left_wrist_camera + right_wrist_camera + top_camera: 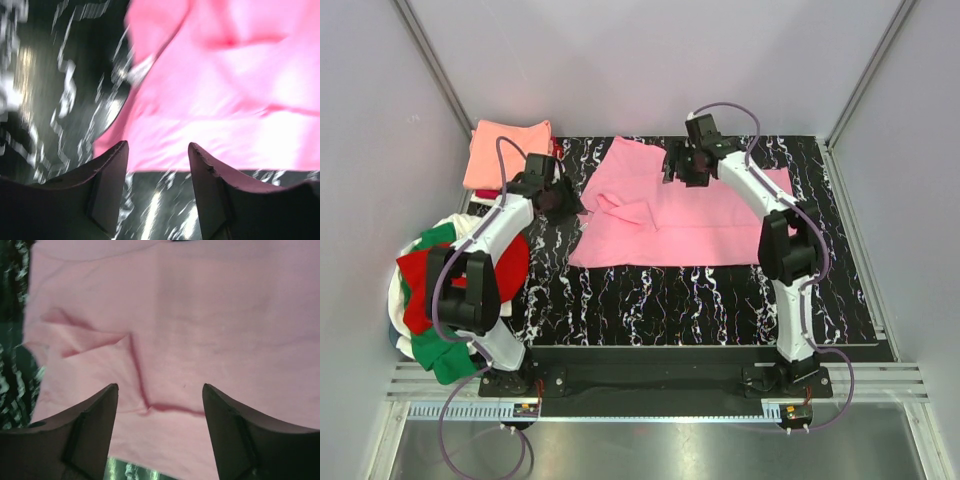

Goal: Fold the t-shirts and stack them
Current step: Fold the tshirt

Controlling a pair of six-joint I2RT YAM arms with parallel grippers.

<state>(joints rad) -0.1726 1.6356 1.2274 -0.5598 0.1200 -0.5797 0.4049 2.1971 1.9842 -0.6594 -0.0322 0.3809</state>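
A bubblegum pink t-shirt lies spread on the black marbled mat, with a sleeve folded in at its left part. My left gripper is open and empty, just left of the shirt's left edge; the pink cloth fills the upper right of its wrist view. My right gripper is open and empty above the shirt's far part, and the pink cloth with a crease fills its wrist view. A folded salmon-orange t-shirt lies at the far left. Red, green and white tees lie heaped at the left.
Grey walls close in the table on the left, back and right. The heap of tees overhangs the mat's left edge beside the left arm's base. The metal rail with both arm bases runs along the near edge.
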